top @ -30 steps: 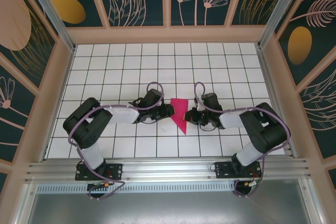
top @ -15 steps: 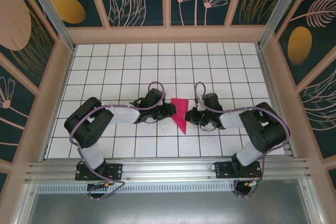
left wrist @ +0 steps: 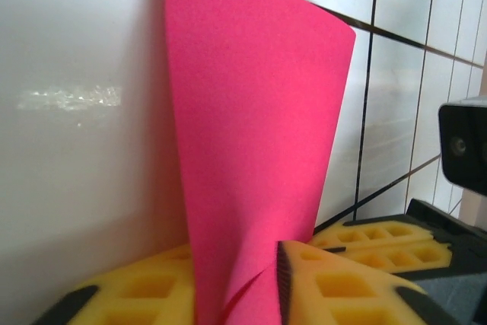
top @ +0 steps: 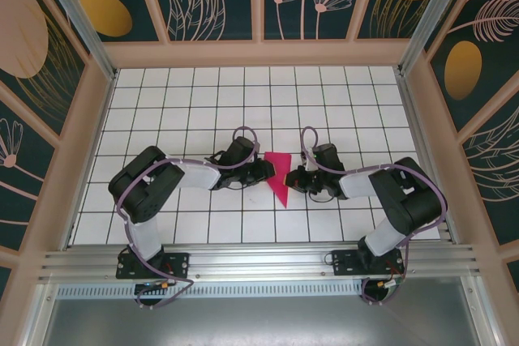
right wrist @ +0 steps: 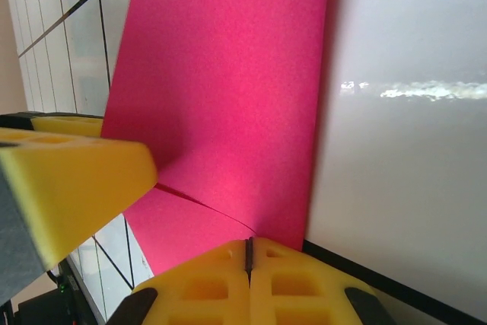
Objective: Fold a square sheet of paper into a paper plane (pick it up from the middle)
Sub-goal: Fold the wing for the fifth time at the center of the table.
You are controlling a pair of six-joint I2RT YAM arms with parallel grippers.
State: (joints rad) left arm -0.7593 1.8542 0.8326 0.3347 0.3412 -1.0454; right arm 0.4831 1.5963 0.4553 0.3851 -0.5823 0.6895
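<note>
The left arm (top: 158, 188) rises from its base at the bench's (top: 186, 103) near edge, about 7 o'clock. It bends at a raised elbow and lays its forearm low across the white tiles toward 3 o'clock. A purple cable (top: 241, 132) loops over its wrist. The left fingers (top: 261, 170) reach the left edge of the magenta paper (top: 278, 177). In the left wrist view the yellow fingers (left wrist: 346, 279) stand on either side of the paper (left wrist: 251, 150), which rises curved and upright between them. A gap shows between the two fingers, and I cannot tell whether they actually pinch the sheet.

The paper sits at the bench's centre, between the two wrists. It is folded to a pointed shape, with its wide edge toward 12 o'clock and its tip toward 6 o'clock.

The right arm (top: 397, 192) mirrors the left: base near 5 o'clock, elbow up, forearm low toward 9 o'clock. The right fingers (top: 293, 177) meet the paper's right edge. In the right wrist view the two yellow fingers (right wrist: 297, 283) are pressed together, clamped on a corner of the paper (right wrist: 228, 89) that runs into the seam between them. One of the left arm's yellow fingers (right wrist: 68, 188) sits at 9 o'clock against the sheet.
</note>
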